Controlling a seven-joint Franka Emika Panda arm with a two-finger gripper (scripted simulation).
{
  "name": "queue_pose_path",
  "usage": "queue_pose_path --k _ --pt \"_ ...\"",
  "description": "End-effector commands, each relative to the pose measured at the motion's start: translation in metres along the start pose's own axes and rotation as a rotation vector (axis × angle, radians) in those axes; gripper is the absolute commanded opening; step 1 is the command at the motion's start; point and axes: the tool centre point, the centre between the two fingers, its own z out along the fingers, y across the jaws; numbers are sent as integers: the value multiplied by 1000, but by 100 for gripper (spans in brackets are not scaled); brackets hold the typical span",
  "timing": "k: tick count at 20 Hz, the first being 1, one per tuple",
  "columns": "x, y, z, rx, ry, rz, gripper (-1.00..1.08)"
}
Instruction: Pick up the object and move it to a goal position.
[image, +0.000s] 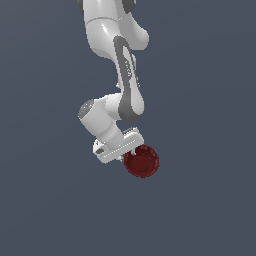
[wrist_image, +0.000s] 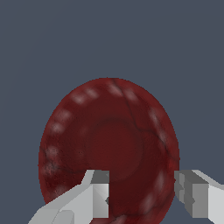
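- The arm (image: 117, 55) is cut off at the top edge of the exterior view; its base is not seen.
- The gripper (image: 131, 150) partly hides the bowl (image: 142, 161) just below the frame's centre.
- In the wrist view, the fingers (wrist_image: 94, 197) are spread, with the bowl (wrist_image: 109, 144) rim between them; contact cannot be told.
- The bowl is seen as dark red, glossy and round, with pale glints around its rim.
- The background is plain grey-blue.

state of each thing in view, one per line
bowl: dark red and glossy, inside facing the wrist camera, whole.
claw: open, fingers apart over the bowl's near rim, not seen closed on it.
arm: bent down over the bowl; in the exterior view the claw overlaps the bowl's edge.
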Motion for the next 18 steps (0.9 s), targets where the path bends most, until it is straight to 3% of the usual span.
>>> queue_pose_path --k 1,18 --pt "1 3 2 17 23 -10 28" --pt "3 25 3 69 117 -31 28"
